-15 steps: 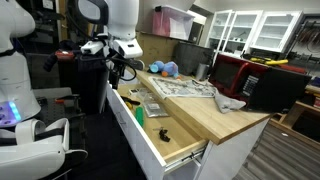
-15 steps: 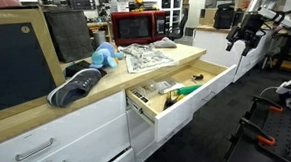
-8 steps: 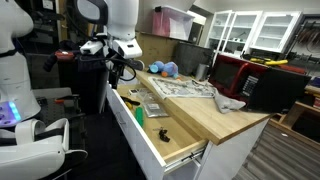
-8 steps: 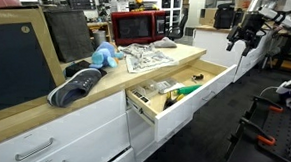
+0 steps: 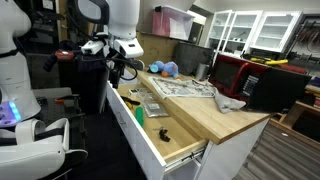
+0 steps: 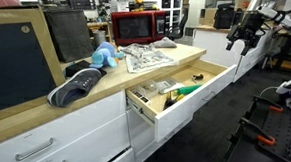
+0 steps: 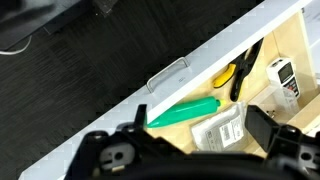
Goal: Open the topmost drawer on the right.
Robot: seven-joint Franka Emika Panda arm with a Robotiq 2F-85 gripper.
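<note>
The topmost drawer stands pulled out under the wooden counter in both exterior views [image 5: 150,140] [image 6: 213,87]. Its white front [image 7: 205,50] with a small silver handle [image 7: 167,75] shows in the wrist view, and so does its pale wood inside. In it lie a green tube [image 7: 182,111], a white packet [image 7: 222,128], a yellow-and-black tool [image 7: 238,70] and a white device [image 7: 282,78]. My gripper [image 7: 200,125] is open and empty above the drawer. In the exterior views it [image 5: 121,70] [image 6: 237,41] hangs over the open drawer.
On the counter lie newspapers [image 5: 180,88] [image 6: 145,58], a blue soft toy [image 5: 165,69] [image 6: 104,58], a grey cloth [image 5: 229,102] and a dark shoe [image 6: 75,85]. A red microwave [image 5: 232,72] [image 6: 136,27] stands at the back. White lower drawers [image 6: 57,136] are shut.
</note>
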